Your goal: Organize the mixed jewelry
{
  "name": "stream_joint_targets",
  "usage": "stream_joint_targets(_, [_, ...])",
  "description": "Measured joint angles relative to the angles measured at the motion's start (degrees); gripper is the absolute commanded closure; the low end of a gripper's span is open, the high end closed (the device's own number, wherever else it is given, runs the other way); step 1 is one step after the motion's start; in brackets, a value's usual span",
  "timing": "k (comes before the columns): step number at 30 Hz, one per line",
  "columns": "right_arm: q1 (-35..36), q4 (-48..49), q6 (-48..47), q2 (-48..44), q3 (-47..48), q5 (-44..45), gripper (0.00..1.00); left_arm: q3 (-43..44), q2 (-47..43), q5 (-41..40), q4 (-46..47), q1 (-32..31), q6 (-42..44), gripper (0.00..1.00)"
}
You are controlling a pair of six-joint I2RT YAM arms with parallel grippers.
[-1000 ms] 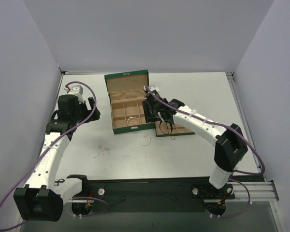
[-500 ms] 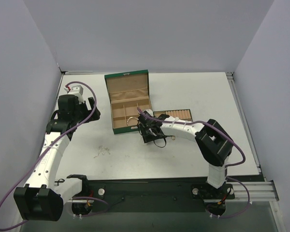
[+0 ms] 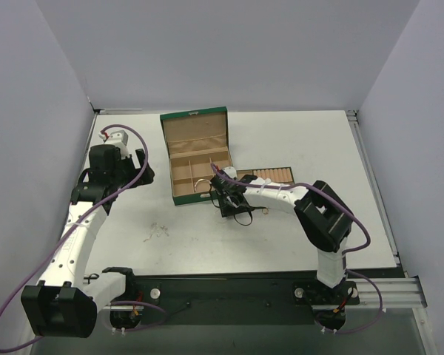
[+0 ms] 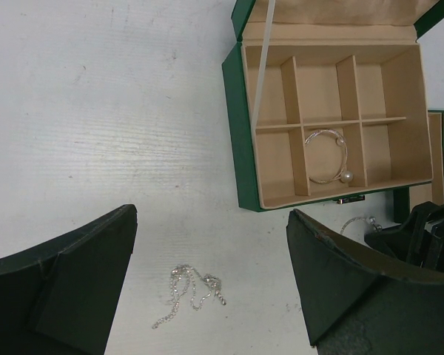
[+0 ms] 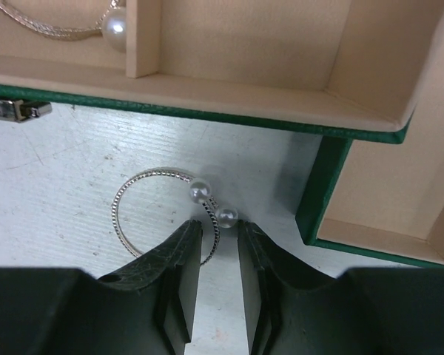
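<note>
Bangle point(image 5: 154, 171) before box point(image 5: 207, 115), chain point(image 4: 211, 282) farther left.

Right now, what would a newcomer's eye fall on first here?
The right claw, jaws slightly apart, straddles a pearl-tipped bangle lying on the table beside the green box. A similar bangle sits in the box's front middle compartment, and a pale chain lies loose on the table.

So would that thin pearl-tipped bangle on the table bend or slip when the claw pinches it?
Probably stiff: the bangle keeps a clean round shape, unlike the crumpled chain. It looks light, being thin wire. It may slip, since so little wire lies between the fingers of the right gripper.
</note>
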Motion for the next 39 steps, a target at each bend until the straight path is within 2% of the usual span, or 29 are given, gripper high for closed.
stream_joint_targets(4, [0.2, 0.0, 0.2, 0.3, 0.3, 0.3, 0.77, 0.0, 0.1, 0.1, 0.0, 0.0, 0.0, 0.08])
stream_joint_targets(9, [0.2, 0.0, 0.4, 0.4, 0.3, 0.3, 0.90, 0.0, 0.2, 0.1, 0.0, 0.0, 0.0, 0.08])
stream_joint_targets(11, [0.2, 0.0, 0.4, 0.4, 0.3, 0.3, 0.92, 0.0, 0.3, 0.1, 0.0, 0.0, 0.0, 0.08])
stream_joint_targets(14, [0.2, 0.0, 0.5, 0.4, 0.3, 0.4, 0.99, 0.0, 0.3, 0.1, 0.0, 0.0, 0.0, 0.08])
stream_joint_targets(23, [1.2, -0.2, -0.3, -0.6, 0.3, 1.2, 1.00, 0.0, 0.3, 0.1, 0.0, 0.0, 0.0, 0.08])
stream_joint_targets(35, [1.7, -0.6, -2.1, -9.2, 1.6, 3.4, 1.00, 0.0, 0.3, 0.2, 0.0, 0.2, 0.0, 0.08])
stream_joint_targets(39, [1.1, -0.9, -2.8, -9.4, 5.7, 4.4, 1.00, 0.0, 0.3, 0.3, 0.0, 0.7, 0.0, 0.08])
